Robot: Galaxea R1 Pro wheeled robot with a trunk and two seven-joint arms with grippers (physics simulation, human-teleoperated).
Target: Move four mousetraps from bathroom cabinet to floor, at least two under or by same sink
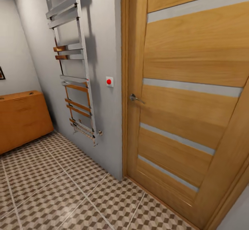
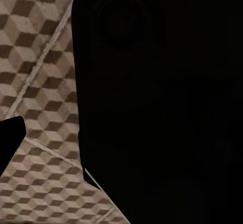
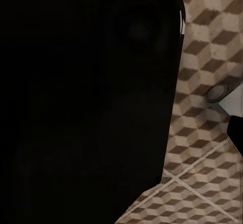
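Orange-brown wooden cabinet (image 1: 20,119) at the left edge of the head view, flat top level, long axis running along the left wall. Below and right of it, cube-patterned bathroom floor (image 1: 58,185) across the lower frame. Further right on the grey wall, a chrome towel radiator (image 1: 72,63), then a white switch with a red button (image 1: 109,81), then a wooden door (image 1: 186,95) with a lever handle (image 1: 135,98). Dark robot body blocking both wrist views over the tiles; gripper spread cannot be told.

Wooden door (image 1: 186,95), chrome towel rail (image 1: 74,63), red button (image 1: 109,81).
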